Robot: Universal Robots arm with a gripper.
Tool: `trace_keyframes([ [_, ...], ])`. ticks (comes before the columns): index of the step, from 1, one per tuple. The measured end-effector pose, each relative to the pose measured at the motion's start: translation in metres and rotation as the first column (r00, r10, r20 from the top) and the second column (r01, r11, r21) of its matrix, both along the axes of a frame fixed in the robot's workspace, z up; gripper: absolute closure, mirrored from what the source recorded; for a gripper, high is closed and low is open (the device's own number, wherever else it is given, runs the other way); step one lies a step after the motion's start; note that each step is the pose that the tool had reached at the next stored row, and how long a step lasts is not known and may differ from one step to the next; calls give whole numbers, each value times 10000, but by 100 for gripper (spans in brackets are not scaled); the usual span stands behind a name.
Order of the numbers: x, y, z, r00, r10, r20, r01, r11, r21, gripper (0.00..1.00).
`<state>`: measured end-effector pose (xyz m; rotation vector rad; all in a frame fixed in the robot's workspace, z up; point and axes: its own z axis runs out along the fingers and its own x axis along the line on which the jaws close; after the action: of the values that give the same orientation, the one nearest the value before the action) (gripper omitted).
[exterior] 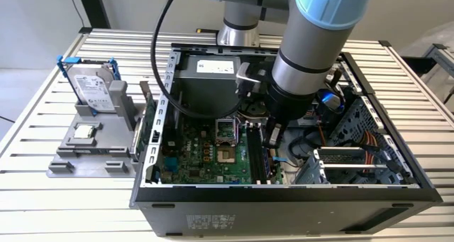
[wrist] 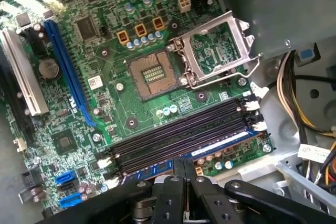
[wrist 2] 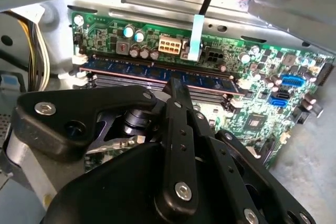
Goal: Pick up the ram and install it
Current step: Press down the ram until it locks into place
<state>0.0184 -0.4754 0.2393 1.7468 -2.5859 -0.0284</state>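
Gripper (wrist 2: 176, 88) pressing ram (wrist 2: 157, 74) in slot, chassis wall (exterior: 165, 93) well clear.

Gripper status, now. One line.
Gripper: shut on the ram, which sits edge-down in a memory slot on the motherboard inside the computer case.

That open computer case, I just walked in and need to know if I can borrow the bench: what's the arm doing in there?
The arm has its gripper down inside the open computer case, at the memory slots of the motherboard. The ram lies along a slot, with the fingertips right at its edge, apparently seating it. The hard drive and processor chip sit on the grey holder beside the case.
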Motion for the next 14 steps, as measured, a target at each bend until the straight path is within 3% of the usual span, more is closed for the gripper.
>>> trace_keyframes([
  [7,0,3,0,9973,735,1,-735,9973,0,100],
  [14,0,7,0,9885,1515,1,-1515,9885,-1,100],
])
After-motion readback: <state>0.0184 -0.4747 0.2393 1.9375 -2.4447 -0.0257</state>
